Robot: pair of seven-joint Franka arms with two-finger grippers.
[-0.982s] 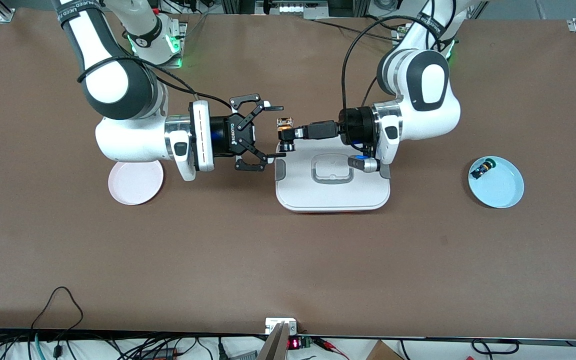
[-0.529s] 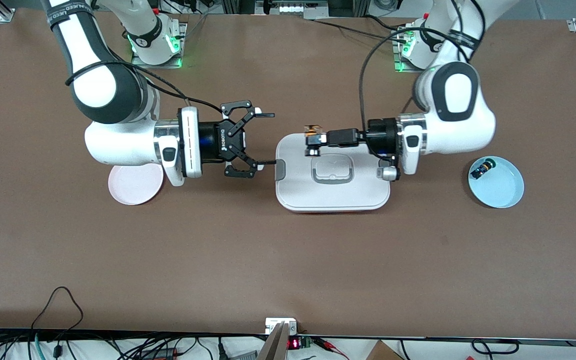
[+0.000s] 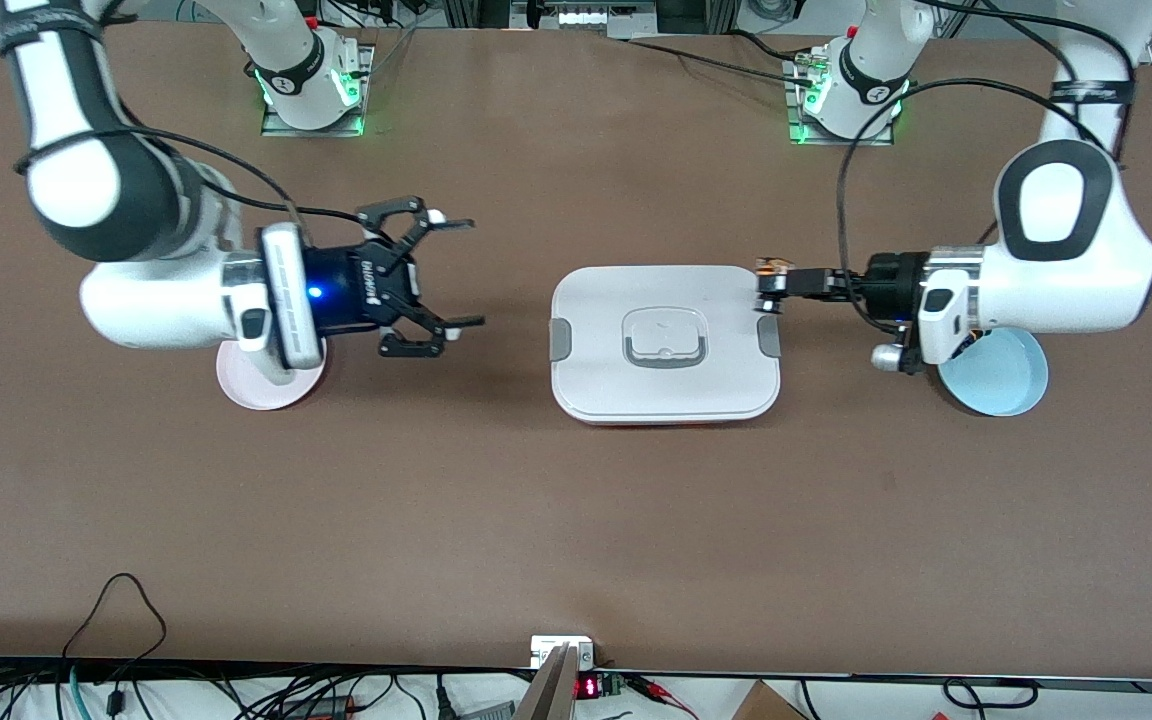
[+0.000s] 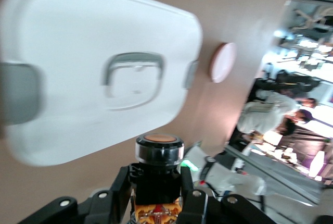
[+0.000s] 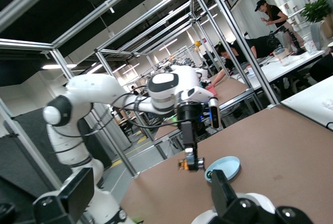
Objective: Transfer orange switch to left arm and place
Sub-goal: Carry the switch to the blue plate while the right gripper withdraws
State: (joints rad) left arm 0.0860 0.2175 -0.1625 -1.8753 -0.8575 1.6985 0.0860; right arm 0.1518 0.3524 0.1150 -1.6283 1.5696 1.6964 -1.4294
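1. The left arm reaches in level from its end of the table, wrist tilted downward.
2. The left gripper (image 3: 769, 285) is clamped tight, fingers pointing toward the right arm.
3. The right gripper (image 3: 451, 275) hangs horizontal, jaws spread wide, nothing between them.

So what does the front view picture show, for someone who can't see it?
The left gripper holds the orange switch in the air at the edge of the white box, toward the left arm's end. The right gripper hangs open over bare table, its arm above a pink plate.
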